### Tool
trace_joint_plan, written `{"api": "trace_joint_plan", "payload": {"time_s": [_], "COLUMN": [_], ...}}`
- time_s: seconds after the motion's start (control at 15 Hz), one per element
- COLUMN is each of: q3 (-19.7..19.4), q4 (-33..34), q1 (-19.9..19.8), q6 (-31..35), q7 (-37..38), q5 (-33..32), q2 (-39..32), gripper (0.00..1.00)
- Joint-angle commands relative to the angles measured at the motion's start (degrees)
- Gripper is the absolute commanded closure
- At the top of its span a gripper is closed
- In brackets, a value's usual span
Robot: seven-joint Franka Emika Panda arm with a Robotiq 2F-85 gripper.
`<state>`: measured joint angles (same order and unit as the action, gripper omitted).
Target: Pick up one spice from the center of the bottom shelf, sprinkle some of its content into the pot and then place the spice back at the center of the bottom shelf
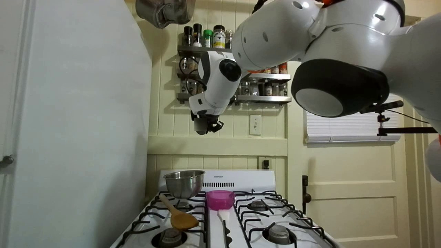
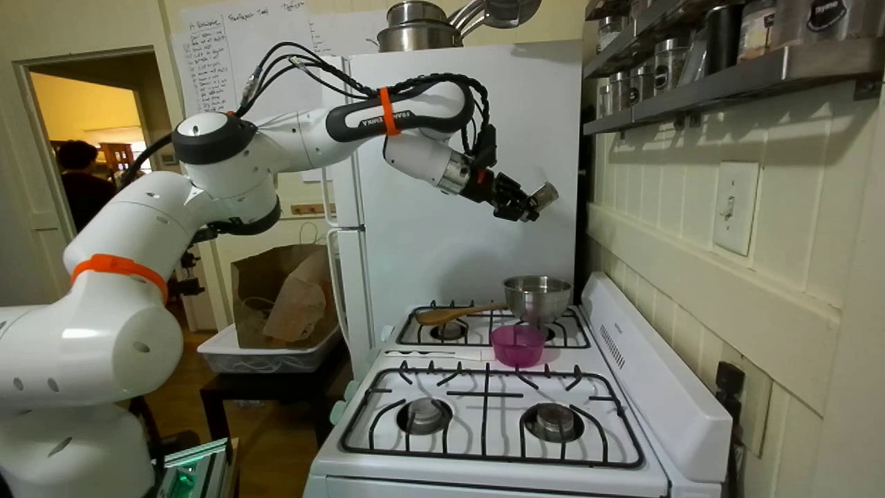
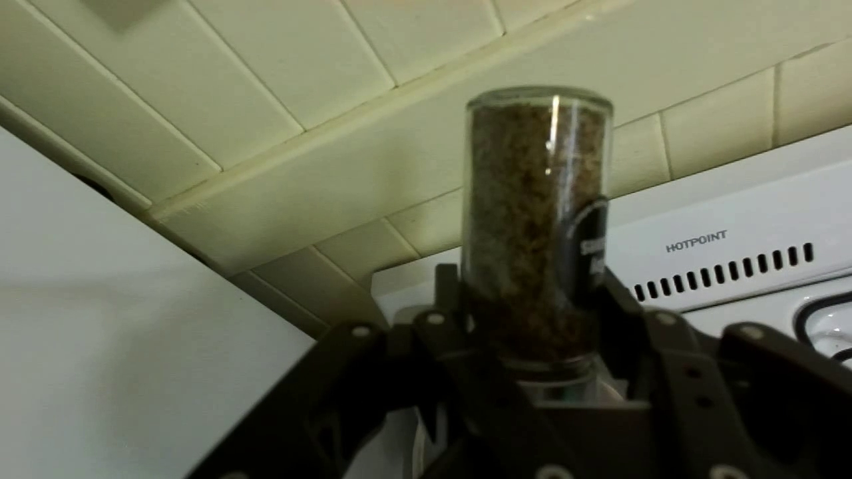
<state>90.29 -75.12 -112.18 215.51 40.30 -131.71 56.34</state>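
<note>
A clear glass spice jar (image 3: 536,219) with brown contents and a dark label is clamped between the fingers of my gripper (image 2: 531,206). In an exterior view the jar (image 2: 546,196) leans, its free end up and toward the wall; I cannot tell which end is its top. The silver pot (image 2: 537,301) sits on a back burner, well below the jar. In an exterior view the gripper hangs higher than the pot (image 1: 185,184) and slightly to its right. The bottom shelf (image 1: 263,100) carries several jars; the arm hides its middle there.
A pink cup (image 1: 220,199) stands on the stove centre beside the pot. A wooden spoon (image 1: 181,218) lies across the left grates, and a white utensil (image 2: 442,354) lies near the cup. The fridge (image 2: 463,173) rises beside the stove; the wall with a light switch (image 1: 255,124) is behind.
</note>
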Motion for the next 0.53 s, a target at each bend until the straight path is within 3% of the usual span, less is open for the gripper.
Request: {"api": "trace_joint_plan", "payload": {"time_s": [0.0,0.2,0.47], "q3": [-1.1,-2.6,-1.2], "q4": [0.5,2.0,4.3], "q1": [-0.2,-0.2,-0.7], "q6": [0.7,0.7,-1.3], "q7": [0.2,0.5,-5.4], "q5": [-1.1,-2.6,-4.5], "q2": [1.3,4.0,5.4], "gripper": [0.76,0.76,0.76]}}
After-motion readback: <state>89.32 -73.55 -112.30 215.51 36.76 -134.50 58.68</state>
